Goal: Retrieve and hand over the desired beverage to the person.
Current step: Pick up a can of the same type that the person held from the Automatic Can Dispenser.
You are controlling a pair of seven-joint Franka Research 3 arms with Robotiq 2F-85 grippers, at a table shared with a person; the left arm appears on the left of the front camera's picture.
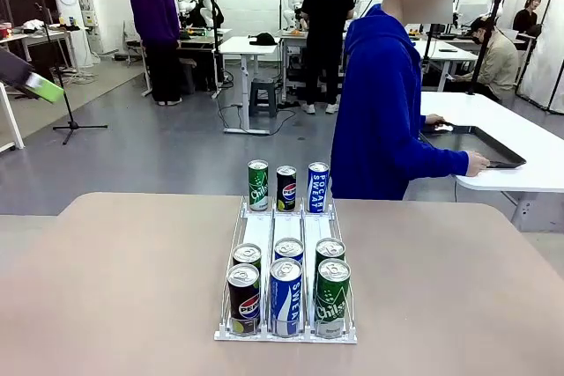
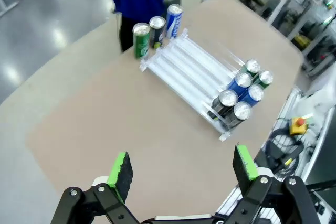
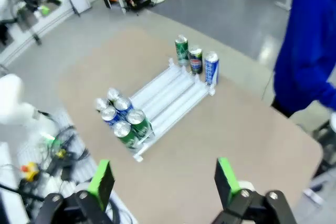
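Left gripper [image 2: 182, 170]: held high above the table [image 2: 105, 124], jaws spread wide; nothing is gripped, and bare tabletop is seen between the green pads [image 2: 121, 174].
Right gripper [image 3: 164, 181]: likewise held high with jaws spread wide; nothing is held, and tabletop is seen between its pads [image 3: 102, 182].
Six cans [image 1: 285, 295]: packed upright in two rows of three at the rack end nearer both grippers. They are seen ahead and to the right of the left gripper [image 2: 241, 95], and ahead and to the left of the right gripper [image 3: 122, 119]. In the nearest row a black can [image 1: 243, 297], a blue can [image 1: 285, 298] and a green can [image 1: 332, 297] are set side by side.
Rack [image 1: 258, 231]: a clear three-lane tray laid on the table, running away from both grippers; its middle stretch is left bare.
Three cans [image 1: 286, 188]: stood upright side by side at the rack's far end, well away from both grippers; green, black and blue are read from left to right in the front view.
Person [image 1: 379, 121]: stood beyond the far table edge, farthest from both grippers and just behind the three cans. The body is turned toward a white side table [image 1: 529, 134], where both hands hold a black tray [image 1: 493, 143] by its edges.
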